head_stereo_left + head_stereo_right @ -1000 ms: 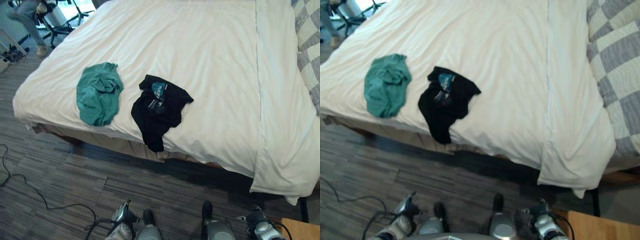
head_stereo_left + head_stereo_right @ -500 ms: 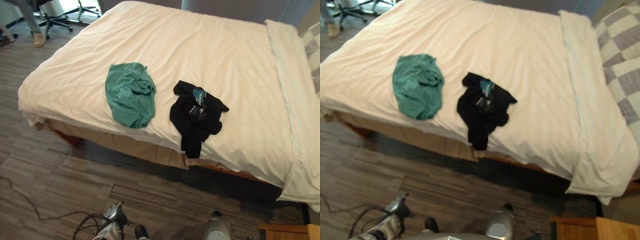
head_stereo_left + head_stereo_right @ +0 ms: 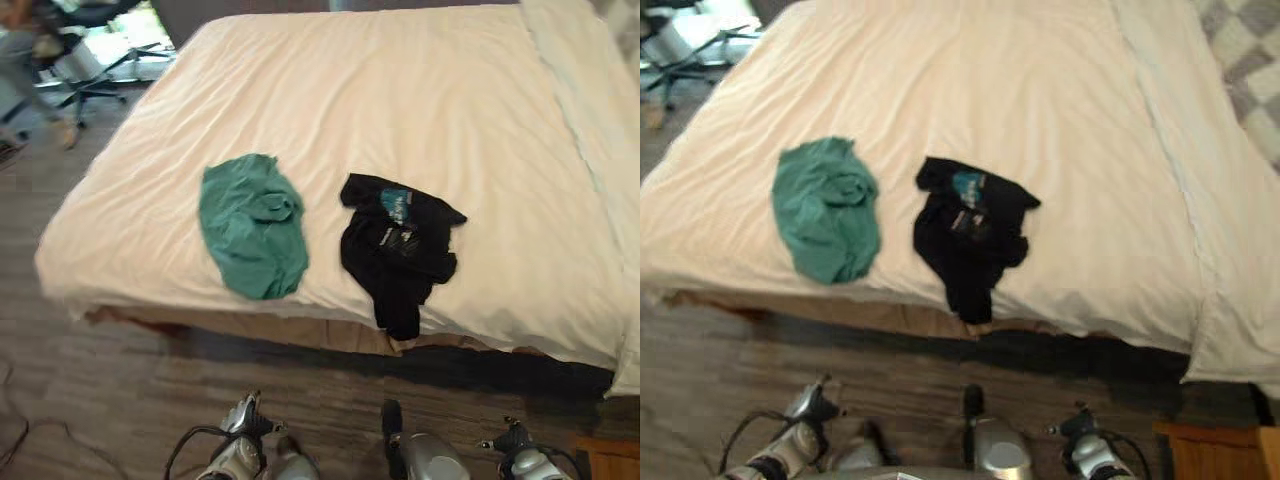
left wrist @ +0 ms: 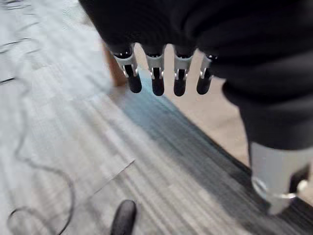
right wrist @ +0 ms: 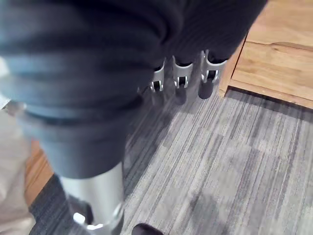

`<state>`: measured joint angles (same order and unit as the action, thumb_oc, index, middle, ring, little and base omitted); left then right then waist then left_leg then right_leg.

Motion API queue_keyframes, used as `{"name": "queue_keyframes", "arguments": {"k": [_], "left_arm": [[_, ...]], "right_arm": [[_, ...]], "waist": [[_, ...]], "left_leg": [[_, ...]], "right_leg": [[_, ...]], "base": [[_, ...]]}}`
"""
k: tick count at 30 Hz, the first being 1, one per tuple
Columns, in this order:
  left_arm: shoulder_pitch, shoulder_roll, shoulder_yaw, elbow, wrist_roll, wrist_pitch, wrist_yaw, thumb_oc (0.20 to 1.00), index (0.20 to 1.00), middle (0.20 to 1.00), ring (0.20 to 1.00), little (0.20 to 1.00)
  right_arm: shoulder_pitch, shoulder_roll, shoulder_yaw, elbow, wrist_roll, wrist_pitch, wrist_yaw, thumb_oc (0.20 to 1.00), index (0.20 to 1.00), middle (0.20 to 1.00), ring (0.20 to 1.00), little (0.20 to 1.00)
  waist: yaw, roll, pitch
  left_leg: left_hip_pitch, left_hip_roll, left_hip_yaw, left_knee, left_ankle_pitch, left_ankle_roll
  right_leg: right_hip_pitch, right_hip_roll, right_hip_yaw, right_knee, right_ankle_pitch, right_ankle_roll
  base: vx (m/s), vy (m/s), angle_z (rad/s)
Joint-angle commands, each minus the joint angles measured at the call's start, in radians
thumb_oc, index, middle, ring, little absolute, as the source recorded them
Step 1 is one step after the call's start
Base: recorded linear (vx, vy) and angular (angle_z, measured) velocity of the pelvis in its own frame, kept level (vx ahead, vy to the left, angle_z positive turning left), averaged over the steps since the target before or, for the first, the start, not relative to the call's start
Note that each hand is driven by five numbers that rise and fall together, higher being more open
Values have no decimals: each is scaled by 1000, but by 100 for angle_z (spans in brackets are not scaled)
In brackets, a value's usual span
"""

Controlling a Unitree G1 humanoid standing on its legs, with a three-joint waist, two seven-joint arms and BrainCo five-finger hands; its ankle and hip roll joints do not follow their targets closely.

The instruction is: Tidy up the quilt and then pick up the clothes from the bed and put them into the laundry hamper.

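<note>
- Quilt [image 3: 420,110]: cream-white, soft, lies smooth across the bed with only faint creases; a folded band runs along the 3 o'clock side. Tidying looks not yet begun, by my read.
- Green garment [image 3: 251,225]: teal, thin knit, crumpled into a rounded heap near the bed's 6 o'clock edge.
- Black garment [image 3: 398,245]: dark tee with a small blue print, bunched, just beside the green one at its 3 o'clock; one end droops over the bed's edge.
- Left hand [image 4: 156,73]: hangs low over the grey striped floor, fingers straight and relaxed, holding nothing.
- Right hand [image 5: 188,73]: likewise slack and empty, above the floor near a wooden cabinet [image 5: 279,54].
- Step in hand, as I judge it: approach the bed for the first pickup. Close in squarely, reach for the drooping black end or the top of a heap, gather several folds so the limp cloth lifts whole and nothing trails.
- Office chair [image 3: 95,70] stands at 10 o'clock.
</note>
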<state>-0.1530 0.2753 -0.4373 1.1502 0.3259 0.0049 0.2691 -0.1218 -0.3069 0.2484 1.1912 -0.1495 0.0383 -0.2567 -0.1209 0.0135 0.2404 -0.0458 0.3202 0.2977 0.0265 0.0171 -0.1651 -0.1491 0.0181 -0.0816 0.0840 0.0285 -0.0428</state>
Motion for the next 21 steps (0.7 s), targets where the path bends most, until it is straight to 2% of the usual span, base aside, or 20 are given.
{"name": "queue_keyframes", "arguments": {"k": [1, 2, 3, 4, 5, 6, 7, 8, 9, 12, 13, 15, 17, 18, 20, 21], "left_arm": [[-84, -16, -31, 2, 26, -32, 12, 1000, 1000, 1000, 1000, 1000], [-97, -31, -62, 7, 50, -31, 0, 1000, 1000, 1000, 1000, 1000], [-97, -31, -62, 7, 50, -31, 0, 1000, 1000, 1000, 1000, 1000], [-97, -28, -69, 0, 58, -31, -4, 1000, 1000, 1000, 1000, 1000], [-116, -9, -66, -9, 70, -27, -6, 1000, 1000, 1000, 1000, 1000], [-116, -9, -65, -9, 70, -27, -6, 1000, 1000, 1000, 1000, 1000], [-120, -1, -64, -13, 74, -27, -4, 1000, 1000, 1000, 1000, 1000], [-117, 5, -60, -19, 75, -28, -4, 1000, 1000, 1000, 1000, 1000], [-112, 11, -52, -11, 75, -25, -5, 1000, 1000, 1000, 1000, 1000], [-74, 28, -7, 34, 62, -6, -8, 1000, 1000, 1000, 1000, 1000], [-55, 35, 17, 58, 53, -3, -7, 1000, 1000, 1000, 1000, 1000], [-28, 43, 58, 91, 43, 6, -3, 1000, 1000, 1000, 1000, 1000], [25, 86, 176, 112, -27, 4, 47, 1000, 1000, 1000, 1000, 1000], [25, 86, 176, 112, -27, 4, 47, 1000, 1000, 1000, 1000, 1000], [70, 127, 267, 84, -96, -12, 89, 1000, 1000, 1000, 1000, 1000], [70, 127, 267, 84, -96, -12, 89, 1000, 1000, 1000, 1000, 1000]], "right_arm": [[-33, 22, 74, -35, -35, -12, -7, 1000, 1000, 1000, 1000, 1000], [-36, 34, 74, -43, -75, -2, 0, 1000, 1000, 1000, 1000, 1000], [-35, 34, 74, -43, -75, -2, 0, 1000, 1000, 1000, 1000, 1000], [-43, 46, 88, -62, -87, -4, 5, 1000, 1000, 1000, 1000, 1000], [-72, 79, 128, -90, -102, -3, 18, 1000, 1000, 1000, 1000, 1000], [-73, 79, 128, -90, -102, -3, 18, 1000, 1000, 1000, 1000, 1000], [-83, 90, 146, -102, -112, -6, 20, 1000, 1000, 1000, 1000, 1000], [-89, 95, 163, -114, -123, -11, 22, 1000, 1000, 1000, 1000, 1000], [-89, 103, 182, -118, -139, -17, 29, 1000, 1000, 1000, 1000, 1000], [-69, 100, 166, -93, -113, -12, 32, 1000, 1000, 1000, 1000, 1000], [-59, 93, 145, -77, -92, -9, 28, 1000, 1000, 1000, 1000, 1000], [-41, 85, 96, -49, -55, 1, 21, 1000, 1000, 1000, 1000, 1000], [-6, 55, -31, 2, 56, -1, -26, 1000, 1000, 1000, 1000, 1000], [-6, 56, -31, 2, 56, -1, -26, 1000, 1000, 1000, 1000, 1000], [29, 24, -134, -42, 162, -17, -45, 1000, 1000, 1000, 1000, 1000], [29, 25, -134, -43, 162, -17, -45, 1000, 1000, 1000, 1000, 1000]], "waist": [[17, -29, -2], [-1, -23, -25], [0, -24, -24], [0, -32, -28], [12, -53, -20], [13, -55, -22], [23, -50, -18], [29, -44, -16], [32, -43, -14], [42, -40, -12], [50, -42, -15], [57, -47, -26], [57, -49, -44], [57, -49, -46], [54, -52, -50], [54, -53, -53]], "left_leg": [[37, -30, -148, -5, -32, -17], [61, -59, -128, -27, -61, -18], [65, -61, -126, -30, -61, -17], [85, -90, -114, -51, -70, -4], [124, -133, -71, -96, -74, 19], [121, -135, -70, -98, -71, 20], [123, -146, -47, -101, -72, 32], [129, -150, -28, -109, -75, 37], [128, -161, -26, -114, -72, 45], [111, -203, -74, -114, -64, 74], [114, -217, -80, -114, -68, 80], [110, -230, -89, -114, -69, 86], [110, -228, -77, -114, -72, 84], [106, -229, -76, -114, -70, 84], [115, -229, -66, -114, -71, 81], [112, -230, -66, -114, -69, 81]], "right_leg": [[52, -232, 17, -132, -26, 234], [58, -278, 10, -117, -6, 257], [59, -280, 11, -118, -6, 258], [47, -307, 16, -108, 22, 279], [8, -338, -13, -93, 109, 290], [4, -340, -10, -94, 111, 291], [-14, -348, -65, -79, 102, 280], [-11, -347, -109, -62, 78, 271], [-6, -321, -112, -30, 52, 262], [17, -198, -28, 21, -24, 241], [49, -182, -23, 15, -49, 230], [62, -191, -26, -4, -41, 226], [81, -204, -10, -58, -13, 236], [78, -204, -9, -59, -11, 236], [97, -218, -15, -80, 3, 242], [94, -219, -15, -81, 5, 241]], "base": [[165, 731, -110], [122, 536, -69], [117, 523, -48], [-15, 492, -27], [-22, 490, -25], [-97, 420, -34], [-81, 230, -49], [-97, 341, -64], [-64, 310, -65], [-38, 250, 4], [-2, 138, 23], [27, 51, 46], [38, -11, 34], [17, -25, 9], [21, -17, -10], [22, -18, -7]]}}
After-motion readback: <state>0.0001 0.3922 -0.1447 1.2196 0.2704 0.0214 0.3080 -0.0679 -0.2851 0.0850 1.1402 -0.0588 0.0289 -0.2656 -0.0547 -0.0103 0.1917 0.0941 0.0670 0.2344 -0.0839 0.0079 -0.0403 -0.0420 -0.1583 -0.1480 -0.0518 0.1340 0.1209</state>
